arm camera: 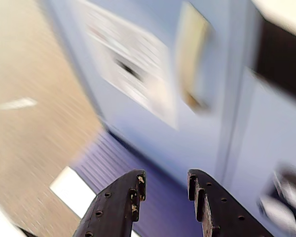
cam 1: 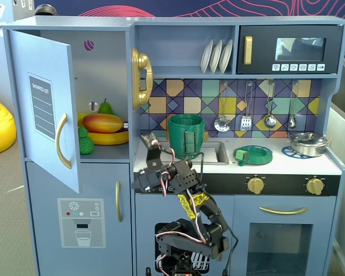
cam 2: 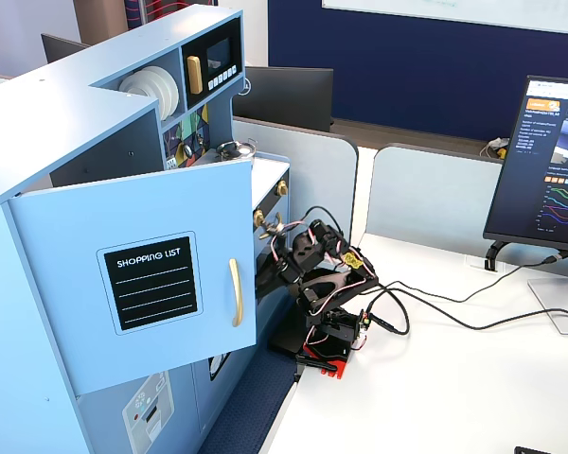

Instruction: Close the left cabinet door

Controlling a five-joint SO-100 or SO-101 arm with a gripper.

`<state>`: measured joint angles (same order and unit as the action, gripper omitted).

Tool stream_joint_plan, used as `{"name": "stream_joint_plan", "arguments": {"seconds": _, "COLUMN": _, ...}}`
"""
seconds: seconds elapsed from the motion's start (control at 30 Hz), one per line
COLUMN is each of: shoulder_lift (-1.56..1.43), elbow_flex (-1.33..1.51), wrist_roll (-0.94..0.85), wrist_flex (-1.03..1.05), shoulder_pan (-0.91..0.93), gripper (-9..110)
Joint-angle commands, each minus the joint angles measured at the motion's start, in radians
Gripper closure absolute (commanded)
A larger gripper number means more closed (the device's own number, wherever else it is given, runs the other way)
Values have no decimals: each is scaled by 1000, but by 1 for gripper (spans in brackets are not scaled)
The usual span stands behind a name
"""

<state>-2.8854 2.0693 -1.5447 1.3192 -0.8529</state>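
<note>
The left cabinet door (cam 1: 43, 109) is light blue with a black "SHOPPING LIST" label and a curved gold handle (cam 1: 60, 141). It stands swung wide open at the upper left of the toy kitchen. It also shows in the other fixed view (cam 2: 142, 284), sticking out towards the desk. My gripper (arm camera: 166, 180) is open and empty. In the wrist view it points down at the blurred lower door with the dispenser graphic (arm camera: 133, 64). In a fixed view the gripper (cam 1: 139, 183) is low, right of the open door and apart from it.
Toy fruit (cam 1: 103, 123) lies inside the open cabinet. A gold phone (cam 1: 141, 77) hangs on the cabinet's side and a green pot (cam 1: 186, 135) stands by the sink. A purple mat (arm camera: 118, 153) covers the floor below. Cables and a monitor (cam 2: 549, 161) are on the desk.
</note>
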Motion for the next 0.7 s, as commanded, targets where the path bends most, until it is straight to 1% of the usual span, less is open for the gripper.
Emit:
{"name": "stream_joint_plan", "arguments": {"seconds": 0.0, "shoulder_lift": 77, "elbow_flex": -213, "wrist_roll": -54, "wrist_flex": -44, "shoulder_pan": -135, "gripper": 102}}
{"name": "stream_joint_plan", "arguments": {"seconds": 0.23, "shoulder_lift": 178, "elbow_flex": -399, "wrist_roll": -147, "wrist_flex": -101, "shoulder_pan": -351, "gripper": 102}}
{"name": "stream_joint_plan", "arguments": {"seconds": 0.43, "shoulder_lift": 221, "elbow_flex": -466, "wrist_roll": -190, "wrist_flex": -207, "shoulder_pan": -563, "gripper": 102}}
{"name": "stream_joint_plan", "arguments": {"seconds": 0.67, "shoulder_lift": 345, "elbow_flex": -505, "wrist_roll": -287, "wrist_flex": -402, "shoulder_pan": -779, "gripper": 102}}
